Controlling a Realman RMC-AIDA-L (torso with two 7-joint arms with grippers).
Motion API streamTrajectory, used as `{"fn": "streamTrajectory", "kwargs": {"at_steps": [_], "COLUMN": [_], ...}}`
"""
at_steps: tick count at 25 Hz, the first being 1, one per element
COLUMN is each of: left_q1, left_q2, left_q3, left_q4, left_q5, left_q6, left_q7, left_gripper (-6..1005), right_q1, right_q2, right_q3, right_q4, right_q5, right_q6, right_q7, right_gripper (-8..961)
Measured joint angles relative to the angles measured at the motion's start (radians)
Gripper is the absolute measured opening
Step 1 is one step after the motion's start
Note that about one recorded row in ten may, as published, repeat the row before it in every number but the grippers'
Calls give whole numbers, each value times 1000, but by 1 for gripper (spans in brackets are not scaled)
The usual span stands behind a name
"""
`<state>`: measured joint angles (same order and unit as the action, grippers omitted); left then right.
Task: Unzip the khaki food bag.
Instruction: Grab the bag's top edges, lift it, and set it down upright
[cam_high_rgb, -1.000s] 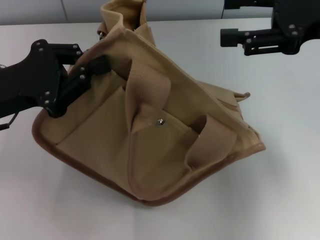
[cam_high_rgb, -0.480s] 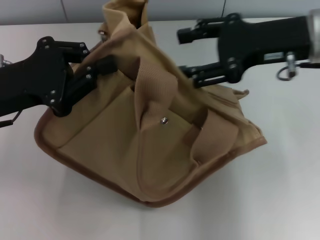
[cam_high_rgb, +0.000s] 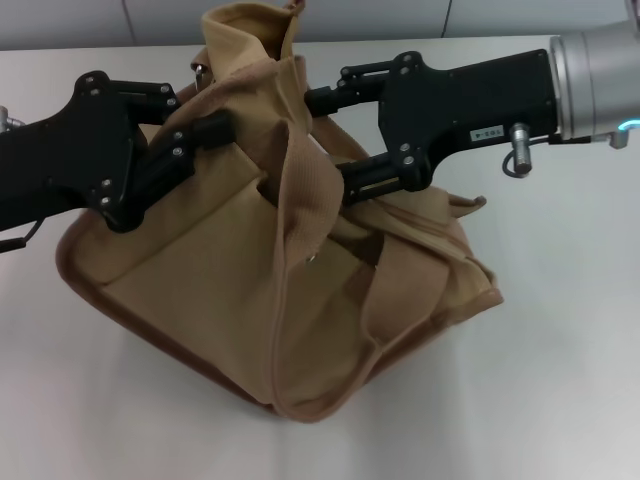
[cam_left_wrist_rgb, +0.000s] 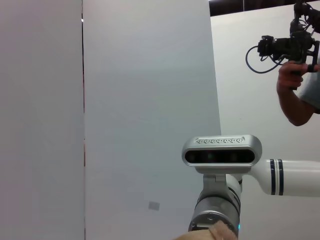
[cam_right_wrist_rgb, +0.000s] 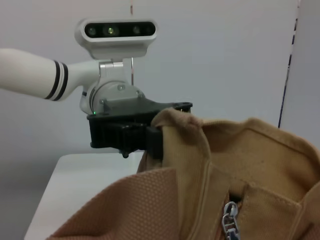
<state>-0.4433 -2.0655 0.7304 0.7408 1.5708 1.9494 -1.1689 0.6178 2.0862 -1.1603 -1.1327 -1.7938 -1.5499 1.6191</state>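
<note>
The khaki food bag (cam_high_rgb: 220, 270) slumps on the white table (cam_high_rgb: 560, 330), tan with brown piping along its bottom and a webbing handle (cam_high_rgb: 305, 190) draped over its front. My left gripper (cam_high_rgb: 213, 128) is shut on the bag's upper left end and holds it up. This grip also shows in the right wrist view (cam_right_wrist_rgb: 150, 139). My right gripper (cam_high_rgb: 338, 140) is open, its two fingers one on each side of the bag's top ridge. The metal zipper pull (cam_right_wrist_rgb: 230, 225) shows close up in the right wrist view, at the near end of the top seam.
The left wrist view looks up at grey wall panels, my right wrist camera (cam_left_wrist_rgb: 221, 152) and a person holding a camera rig (cam_left_wrist_rgb: 292, 45). A white wall (cam_high_rgb: 400, 15) runs behind the table.
My right gripper has come in from the upper right and down onto the bag's top. The bag has been pushed a little to the left and slumped. The left gripper keeps its hold.
</note>
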Motion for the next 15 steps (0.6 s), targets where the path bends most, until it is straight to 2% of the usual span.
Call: {"fn": "streamTrajectory", "kwargs": {"at_steps": [7, 12, 14, 15], "left_q1": [0, 0, 0, 0], "left_q2": [-1, -1, 0, 0], "left_q3": [0, 1, 1, 1], "left_q4": [0, 0, 0, 0], "left_q5": [0, 0, 0, 0], "left_q6": [1, 6, 8, 8], "left_q7": [0, 0, 0, 0], "left_gripper": [94, 94, 94, 94], "right_q1": [13, 15, 16, 16], "right_q2": [0, 0, 0, 0], "right_q3": [-10, -44, -52, -56], "right_q4": [-2, -5, -5, -5], "right_q5": [1, -2, -2, -1], "right_q6": [10, 71, 90, 97], "right_q7": [2, 3, 3, 3], "right_gripper": [754, 737, 535, 494]}}
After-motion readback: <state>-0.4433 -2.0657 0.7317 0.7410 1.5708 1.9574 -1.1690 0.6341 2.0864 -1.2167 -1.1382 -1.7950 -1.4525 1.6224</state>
